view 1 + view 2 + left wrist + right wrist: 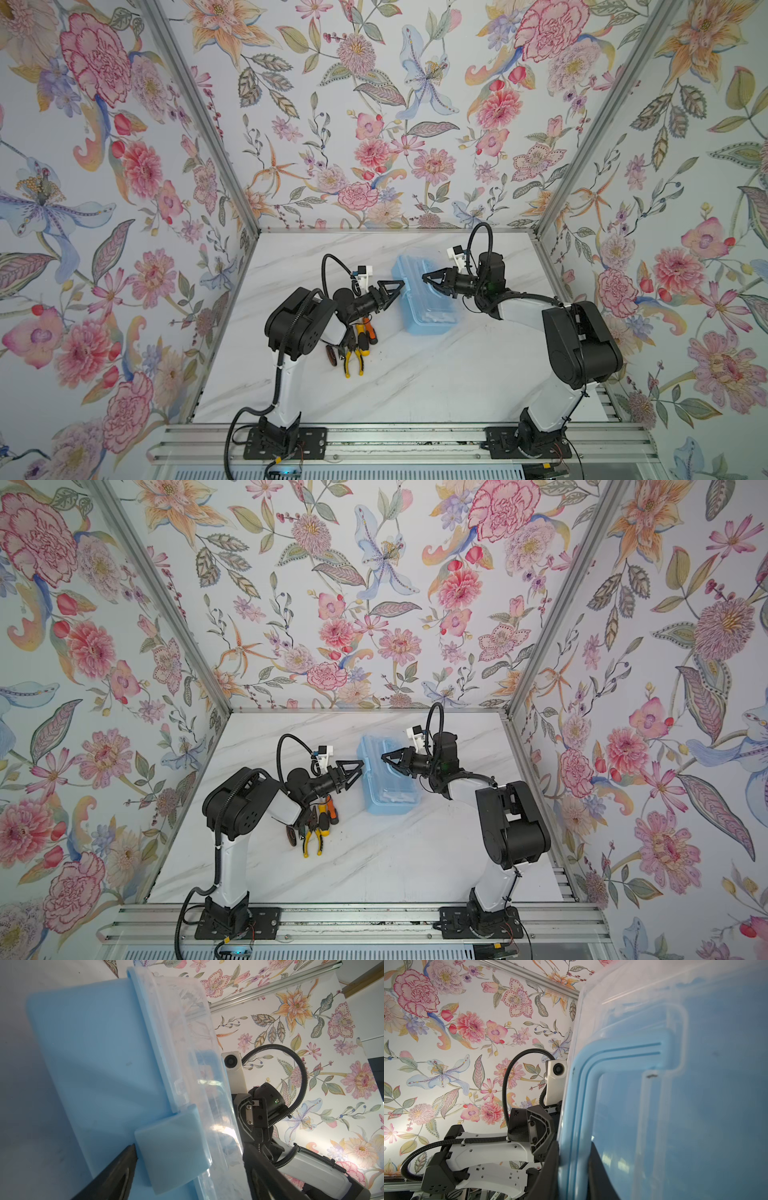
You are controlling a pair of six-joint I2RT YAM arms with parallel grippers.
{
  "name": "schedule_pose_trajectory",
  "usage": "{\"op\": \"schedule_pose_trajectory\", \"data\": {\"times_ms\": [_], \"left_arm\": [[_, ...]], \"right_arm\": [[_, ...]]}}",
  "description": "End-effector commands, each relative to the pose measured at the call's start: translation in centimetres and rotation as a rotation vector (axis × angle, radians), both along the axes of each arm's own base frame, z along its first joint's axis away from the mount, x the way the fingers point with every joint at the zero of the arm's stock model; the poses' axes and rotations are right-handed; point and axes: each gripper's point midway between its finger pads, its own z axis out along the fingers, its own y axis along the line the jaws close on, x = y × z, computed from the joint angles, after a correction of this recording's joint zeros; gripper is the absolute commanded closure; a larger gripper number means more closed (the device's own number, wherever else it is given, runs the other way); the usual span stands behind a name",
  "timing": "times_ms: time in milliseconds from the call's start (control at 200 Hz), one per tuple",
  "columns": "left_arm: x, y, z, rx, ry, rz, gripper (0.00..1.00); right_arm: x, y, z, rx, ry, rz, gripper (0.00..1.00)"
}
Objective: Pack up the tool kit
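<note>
**Both top views.** Blue tool box (433, 328) w/ clear lid stands mid-rear on the marble table (415, 382), btwn the two arms. L end effector (400, 291) is at the box's left edge, jaws spread. R end effector (428, 280) is over the lid, reaching in from the right. Loose tools lie clustered by the L arm's elbow, apart from the box: yellow-handled pliers (353, 362), orange-and-black screwdrivers (368, 328) and a brown round item (331, 354), type unclear. Only these views show the tools and the whole table.

**L wrist view.** Close-up detail that the top views lack: the box's blue side wall, the lid seam and a blue latch (172, 1147). One dark fingertip (127, 1157) sits just beside the latch; contact cannot be told. L end effector is open and grips nothing. The R arm's camera (231, 1062) shows past the lid.

**R wrist view.** The lid's blue handle (629, 1047) runs down btwn the R end effector's two dark fingers (548, 1172), which are closed on it. The L arm shows beyond the box's edge. Whether the box is lifted off the table cannot be told.
</note>
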Motion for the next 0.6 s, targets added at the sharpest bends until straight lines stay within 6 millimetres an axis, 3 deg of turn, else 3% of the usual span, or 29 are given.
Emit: {"op": "schedule_pose_trajectory", "data": {"times_ms": [0, 220, 360, 460, 596], "left_arm": [[-2.0, -0.6, 6.1, -0.137, -0.220, -0.082, 0.17], [-3.9, -0.6, 12.5, -0.198, -0.345, -0.155, 0.17], [-4.9, -0.3, 15.5, -0.230, -0.394, -0.180, 0.16], [-5.3, -0.2, 16.5, -0.240, -0.413, -0.189, 0.16], [-4.8, 0.2, 16.0, -0.235, -0.401, -0.170, 0.16]], "right_arm": [[-3.4, 0.3, -10.7, -0.190, 0.131, 0.058, 1.00], [-2.3, 0.7, -11.9, -0.155, 0.137, 0.047, 1.00], [-1.5, 0.9, -12.8, -0.139, 0.145, 0.027, 1.00], [-1.3, 1.0, -13.5, -0.128, 0.157, 0.016, 1.00], [-1.0, 1.1, -13.4, -0.113, 0.154, 0.008, 1.00]]}}
